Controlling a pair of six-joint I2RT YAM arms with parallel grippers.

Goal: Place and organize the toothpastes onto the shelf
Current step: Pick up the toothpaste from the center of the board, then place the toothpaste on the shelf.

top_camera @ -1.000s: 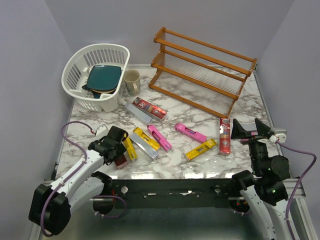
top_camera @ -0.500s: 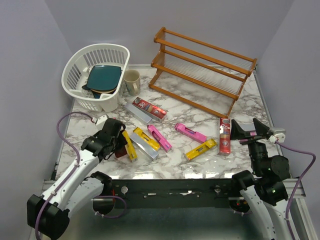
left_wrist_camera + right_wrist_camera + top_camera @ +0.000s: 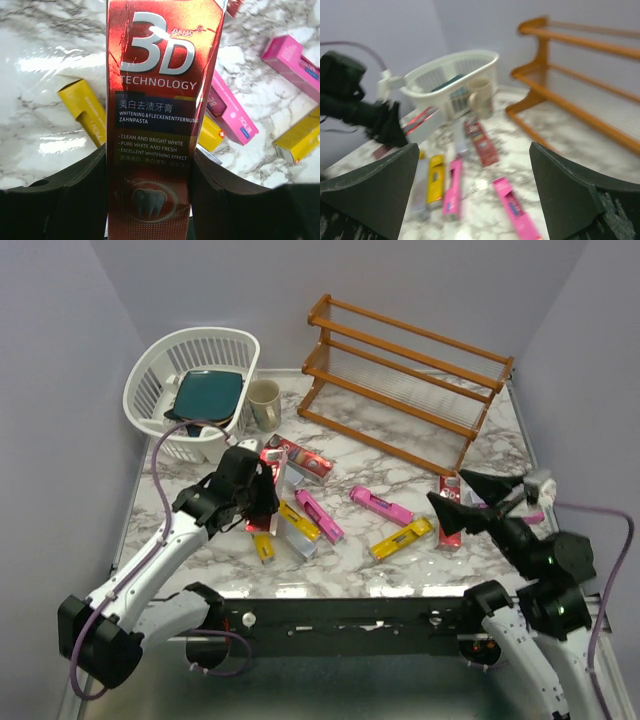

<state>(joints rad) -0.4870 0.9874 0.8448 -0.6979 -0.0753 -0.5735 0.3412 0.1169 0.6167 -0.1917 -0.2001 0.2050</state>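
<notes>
My left gripper (image 3: 149,155) is shut on a red toothpaste carton (image 3: 160,100) printed "3D Technology", held lifted above the marble. In the top view that gripper (image 3: 256,502) hangs over the left cluster of toothpastes. Loose cartons lie flat: red (image 3: 302,457), yellow (image 3: 298,521), pink (image 3: 320,516), pink (image 3: 381,505), yellow (image 3: 402,537), and red (image 3: 450,524). My right gripper (image 3: 446,487) is open and empty, raised over that last red carton. The wooden shelf (image 3: 400,380) stands at the back right, its tiers bare.
A white basket (image 3: 190,390) holding a teal plate sits at the back left, with a beige mug (image 3: 264,403) beside it. The right wrist view shows the basket (image 3: 455,70), the mug (image 3: 481,95) and the shelf (image 3: 580,45), blurred.
My left gripper has lifted the red carton from the front-left edge and carried it away from the near edge, toward the middle. The right gripper has swung and tilted leftward.
</notes>
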